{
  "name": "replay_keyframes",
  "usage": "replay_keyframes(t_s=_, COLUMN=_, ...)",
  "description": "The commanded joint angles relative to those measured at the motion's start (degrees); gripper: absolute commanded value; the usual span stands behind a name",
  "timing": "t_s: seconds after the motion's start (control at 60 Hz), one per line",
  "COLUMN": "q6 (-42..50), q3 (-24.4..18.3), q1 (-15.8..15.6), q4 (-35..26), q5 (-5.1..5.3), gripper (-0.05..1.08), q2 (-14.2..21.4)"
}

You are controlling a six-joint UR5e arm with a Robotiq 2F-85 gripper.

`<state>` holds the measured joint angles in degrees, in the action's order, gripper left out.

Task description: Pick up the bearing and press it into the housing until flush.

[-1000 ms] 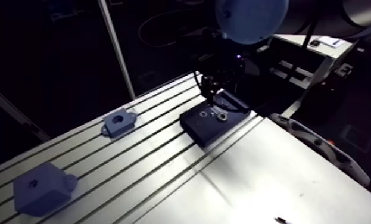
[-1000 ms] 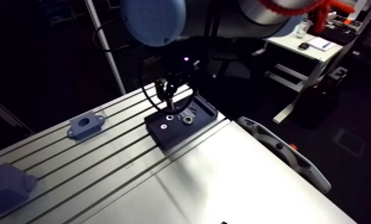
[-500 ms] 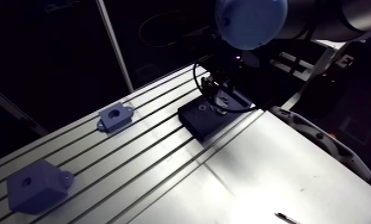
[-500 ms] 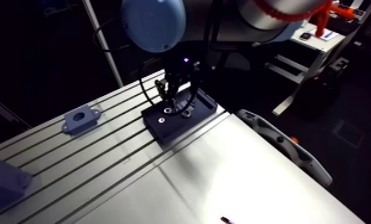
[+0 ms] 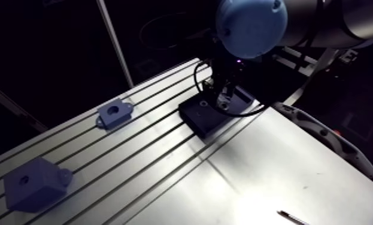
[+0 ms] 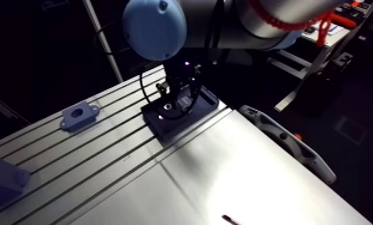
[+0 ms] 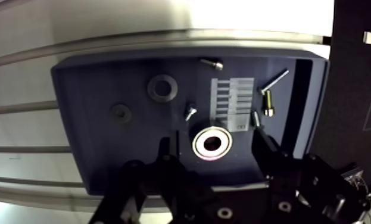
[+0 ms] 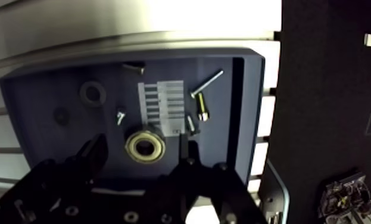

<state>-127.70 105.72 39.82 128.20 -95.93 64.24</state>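
The bearing [image 7: 212, 143], a shiny metal ring, lies flat in a dark blue tray [image 7: 86, 119]. In the wrist view my gripper [image 7: 213, 142] is open, one finger on each side of the bearing and neither touching it. In the arm view the gripper [image 5: 223, 99] hangs low over the tray [image 5: 200, 119] and hides the bearing. A small blue flanged housing [image 5: 114, 113] with a round bore sits on the slotted table to the left of the tray, well away from the gripper.
The tray also holds a dark washer [image 7: 162, 88], a second dark ring [image 7: 121, 112], a few screws [image 7: 268, 105] and a white label [image 7: 231, 101]. A larger blue block [image 5: 33, 182] stands near the table's left front. A thin dark object [image 5: 291, 216] lies on the smooth plate.
The gripper has come down over the tray until its fingers straddle the bearing, which showed beside it earlier. The arm view has shifted slightly with the arm.
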Motion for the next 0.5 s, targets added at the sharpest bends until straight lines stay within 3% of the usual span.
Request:
replay_keyframes(t_s=0.017, q6=0.04, q3=0.50, q1=0.01, q4=0.87, q5=0.00, gripper=0.33, q2=-0.31)
replay_keyframes(t_s=0.5, q6=-0.05, q3=0.94, q1=0.36, q4=0.96, q5=0.00, gripper=0.37, q2=-1.01)
